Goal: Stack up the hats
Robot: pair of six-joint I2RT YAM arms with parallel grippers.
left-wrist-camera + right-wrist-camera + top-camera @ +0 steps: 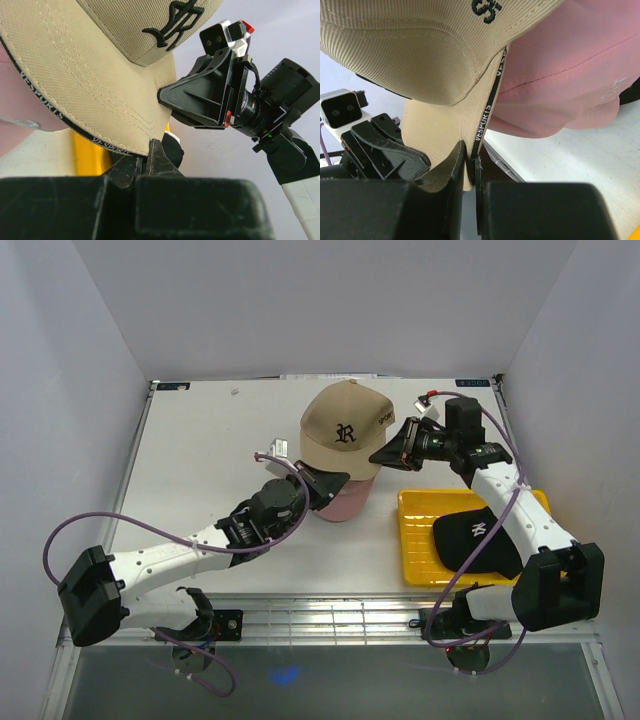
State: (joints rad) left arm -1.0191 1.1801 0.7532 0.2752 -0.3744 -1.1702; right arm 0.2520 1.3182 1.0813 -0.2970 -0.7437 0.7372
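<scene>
Top external view: tan cap (345, 425) is held above the pink cap (352, 502), and both grippers have its brim.
The left gripper (328, 484) is clamped on the brim's front edge, its fingers (158, 159) closed with the fabric just above their tips in the left wrist view. The right gripper (386, 454) pinches the brim's side, fingers (451, 167) pressed onto the trim tape, pink cap right behind them. The black cap (476, 536) lies in the yellow tray (416, 502), well off to the side of the right fingers, beneath that arm.
</scene>
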